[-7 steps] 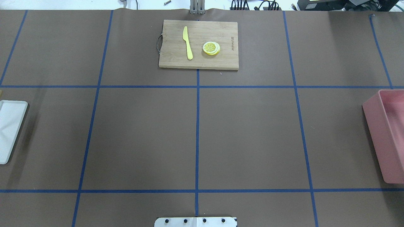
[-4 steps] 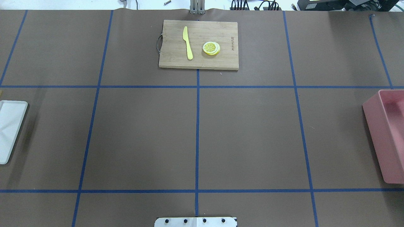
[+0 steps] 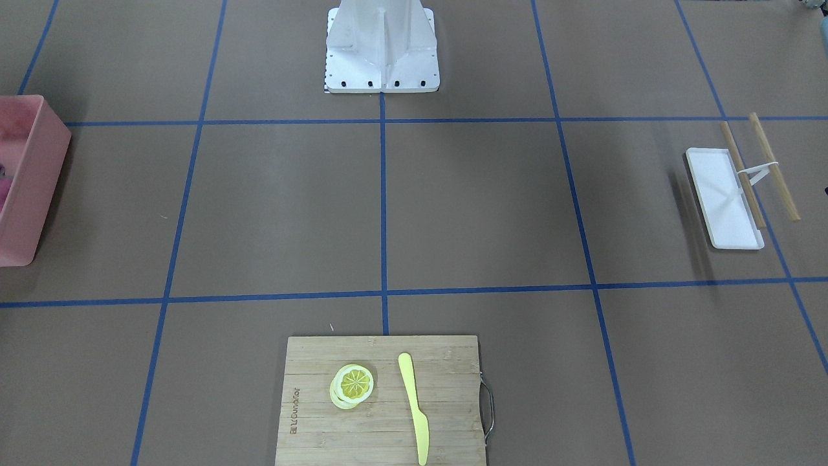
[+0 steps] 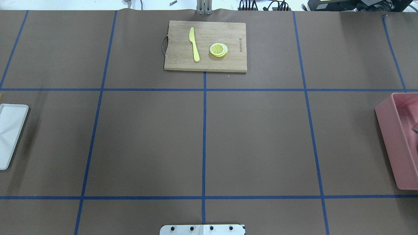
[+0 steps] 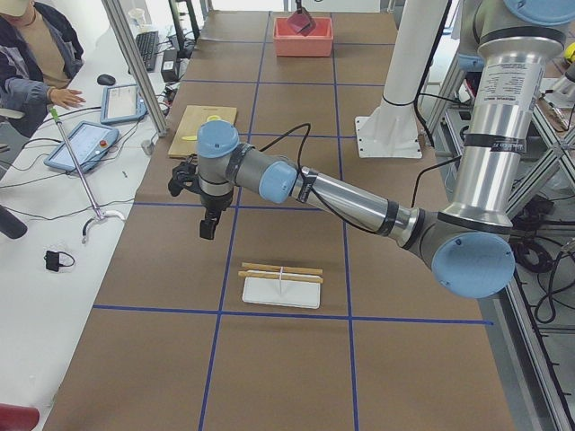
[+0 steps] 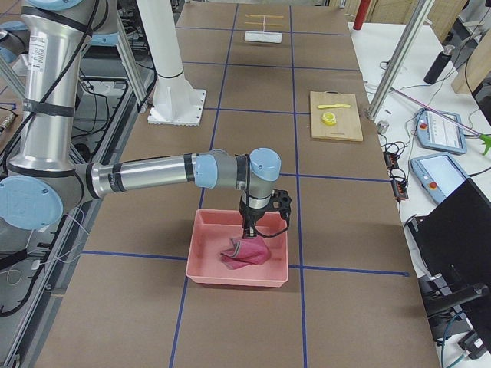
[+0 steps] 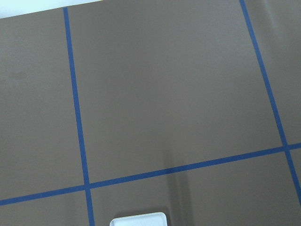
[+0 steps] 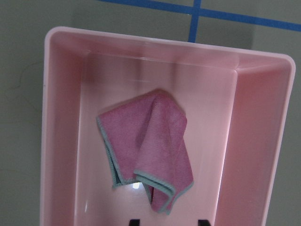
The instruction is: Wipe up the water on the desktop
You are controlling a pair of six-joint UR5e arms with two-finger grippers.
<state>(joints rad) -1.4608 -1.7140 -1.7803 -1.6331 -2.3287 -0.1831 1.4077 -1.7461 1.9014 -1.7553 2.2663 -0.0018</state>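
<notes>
Brown desktop (image 4: 261, 137), long axis left to right

One desktop (image 4: 261, 140), one bamboo cutting board (image 4: 228, 32), one yellow knife (image 4: 194, 44) and one stack of lemon slices (image 4: 218, 50), at least two deep. One pink bin (image 6: 234, 274), one pink cloth (image 8: 150, 141), one white tray (image 3: 721, 200), two wooden sticks (image 3: 731, 142) (image 3: 764, 142). Two robot arms: one left arm (image 5: 350, 193), one right arm (image 6: 146, 175). One operator (image 5: 36, 54), two tablets (image 5: 123, 101) (image 5: 81, 144).
</notes>
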